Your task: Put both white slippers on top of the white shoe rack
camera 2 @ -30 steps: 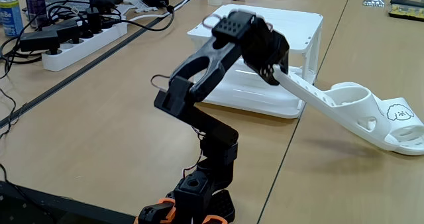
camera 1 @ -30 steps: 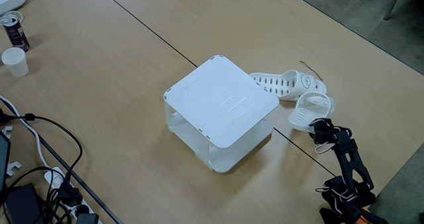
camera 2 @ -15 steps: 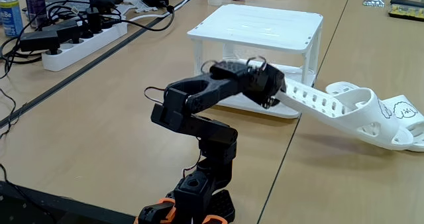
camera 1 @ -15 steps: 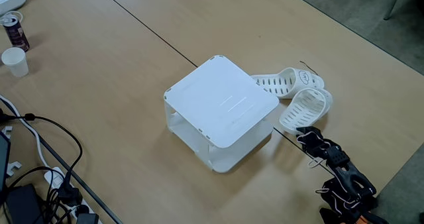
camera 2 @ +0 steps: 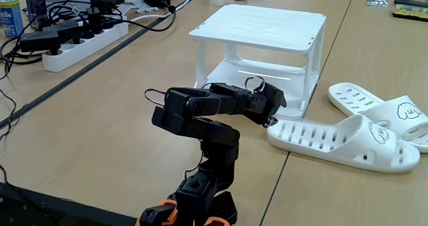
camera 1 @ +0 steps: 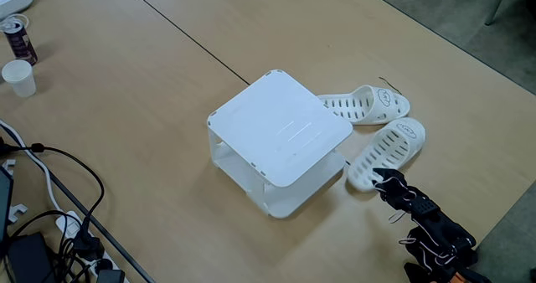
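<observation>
- Since a second ago I see the nearer of the white slippers point(camera 2: 344, 141) has come down from its tilted, lifted pose and now lies flat on the table point(camera 1: 126, 115), sole down, heel end toward the arm.
- The arm has folded low; the gripper point(camera 2: 270, 116) sits at that slipper's heel end, also seen in a fixed view point(camera 1: 381, 181). I cannot tell whether its fingers are spread or pinching the heel; they sit right against it.
- The second slipper point(camera 1: 365, 106) lies just behind the first, near the white shoe rack point(camera 1: 279, 128); in a fixed view its strap with the cartoon face point(camera 2: 403, 111) shows past the nearer slipper.
- Both slippers are on the table beside the rack, the nearer one's heel close to the rack's corner, not on its top.
- At the left edge of a fixed view I see a paper cup point(camera 1: 18, 77), a can point(camera 1: 17, 37) and cables point(camera 1: 59, 199).
</observation>
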### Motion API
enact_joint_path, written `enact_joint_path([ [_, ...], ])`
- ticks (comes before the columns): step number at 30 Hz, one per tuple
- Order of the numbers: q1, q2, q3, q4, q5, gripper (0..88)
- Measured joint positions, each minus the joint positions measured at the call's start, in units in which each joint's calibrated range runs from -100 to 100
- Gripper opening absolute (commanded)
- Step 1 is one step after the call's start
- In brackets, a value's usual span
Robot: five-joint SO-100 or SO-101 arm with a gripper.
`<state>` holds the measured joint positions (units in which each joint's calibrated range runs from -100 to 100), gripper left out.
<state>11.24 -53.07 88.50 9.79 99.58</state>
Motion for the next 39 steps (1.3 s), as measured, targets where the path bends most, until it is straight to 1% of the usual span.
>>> enact_joint_path([
  [3, 0.4, 0.0, 0.2, -0.9, 0.0, 13.8],
  [7, 3.9, 1.1, -0.9, -6.0, 0.0, 13.2],
  [12, 8.8, 4.5, -9.7, -8.0, 0.0, 12.9],
  [18, 14.7, 13.5, -21.8, -8.1, 0.0, 12.9],
  [24, 20.5, 27.6, -33.5, -8.1, 0.0, 11.8],
  [28, 23.1, 38.5, -43.5, -8.1, 0.0, 0.8],
  [33, 25.7, 52.5, -57.1, -8.1, 0.0, 0.8],
  [39, 28.4, 68.0, -69.2, -8.1, 0.0, 0.8],
])
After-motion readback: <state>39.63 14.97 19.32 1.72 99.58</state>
